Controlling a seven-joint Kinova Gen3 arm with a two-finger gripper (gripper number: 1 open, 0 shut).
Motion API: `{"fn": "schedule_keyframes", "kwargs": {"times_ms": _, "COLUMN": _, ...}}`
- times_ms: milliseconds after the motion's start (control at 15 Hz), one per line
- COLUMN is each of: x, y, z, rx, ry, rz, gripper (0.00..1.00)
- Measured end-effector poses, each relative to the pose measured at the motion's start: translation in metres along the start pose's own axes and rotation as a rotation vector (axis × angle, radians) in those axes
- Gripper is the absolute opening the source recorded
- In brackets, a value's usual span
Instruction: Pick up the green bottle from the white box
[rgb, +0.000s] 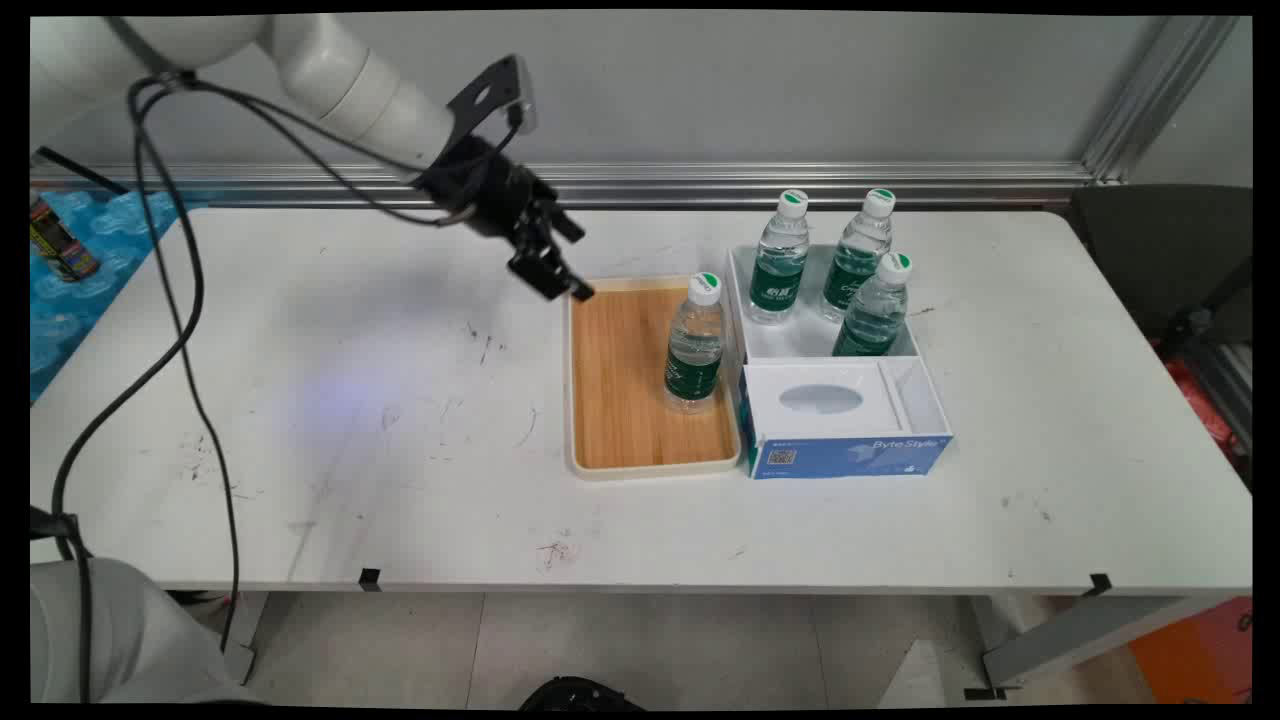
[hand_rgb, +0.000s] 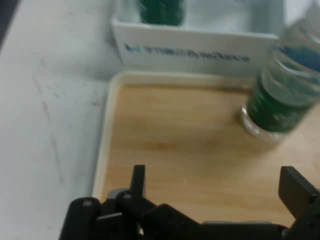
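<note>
My black gripper (rgb: 560, 262) hangs in the air over the far left corner of a wooden tray (rgb: 620, 400), open and holding nothing. In the hand view its fingertips (hand_rgb: 295, 187) stand wide apart above the tray's wood (hand_rgb: 175, 150). One water bottle (rgb: 695, 345) with a green label and white cap stands upright on the tray's right side; the hand view shows it at the right edge (hand_rgb: 282, 100). It is well clear of the gripper (hand_rgb: 215, 187).
A white and blue box (rgb: 840, 400) sits right of the tray, touching it, with three more bottles (rgb: 865, 305) upright in its far part. The box wall (hand_rgb: 190, 47) lies beyond the tray. A can (rgb: 60, 245) stands on blue material at far left.
</note>
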Motion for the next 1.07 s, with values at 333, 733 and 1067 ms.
{"fn": "schedule_keyframes", "kwargs": {"times_ms": 333, "x": 0.030, "y": -0.023, "z": 0.028, "rx": 0.030, "ry": 0.074, "rz": -0.006, "gripper": 1.00}}
{"fn": "schedule_keyframes", "kwargs": {"times_ms": 733, "x": 0.067, "y": -0.034, "z": 0.067, "rx": 0.035, "ry": 0.166, "rz": -0.013, "gripper": 1.00}}
{"fn": "schedule_keyframes", "kwargs": {"times_ms": 1067, "x": 0.084, "y": -0.033, "z": 0.096, "rx": 0.021, "ry": 0.214, "rz": -0.012, "gripper": 1.00}}
